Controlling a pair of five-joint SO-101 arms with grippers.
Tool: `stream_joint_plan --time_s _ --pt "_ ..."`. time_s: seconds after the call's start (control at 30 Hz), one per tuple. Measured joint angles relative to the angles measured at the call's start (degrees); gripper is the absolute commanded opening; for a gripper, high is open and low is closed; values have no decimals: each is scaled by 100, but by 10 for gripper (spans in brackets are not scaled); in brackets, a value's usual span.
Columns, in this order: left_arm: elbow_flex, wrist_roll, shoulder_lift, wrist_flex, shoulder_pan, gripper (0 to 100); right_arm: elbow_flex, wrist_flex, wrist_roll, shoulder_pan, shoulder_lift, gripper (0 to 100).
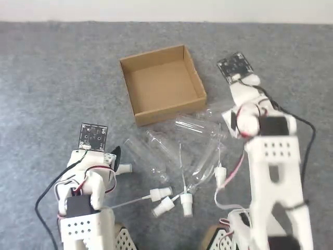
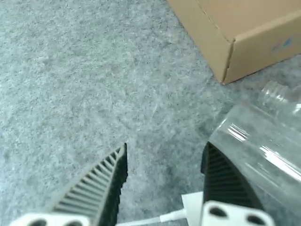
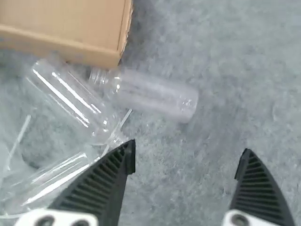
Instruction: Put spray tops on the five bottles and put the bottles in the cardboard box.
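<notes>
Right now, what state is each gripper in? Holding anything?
Left gripper: open, holding nothing.
Right gripper: open, holding nothing.

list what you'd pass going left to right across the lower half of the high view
left gripper → bottle lying beside it → three spray tops close together → lone spray top → right arm
</notes>
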Motion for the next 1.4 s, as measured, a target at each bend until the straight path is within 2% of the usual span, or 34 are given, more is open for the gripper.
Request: stream_joint_plan --time_s 0.23,0.4,0.9,1.4 --pt "0 0 0 0 0 243 -818 0 695 9 1459 315" --pt "0 0 0 0 0 243 -1354 0 1160 -308 2391 315" --pt "0 0 0 0 0 243 -2831 0 2514 -457 4607 314" --pt "0 0 0 0 0 243 -3455 26 3349 -484 5275 314"
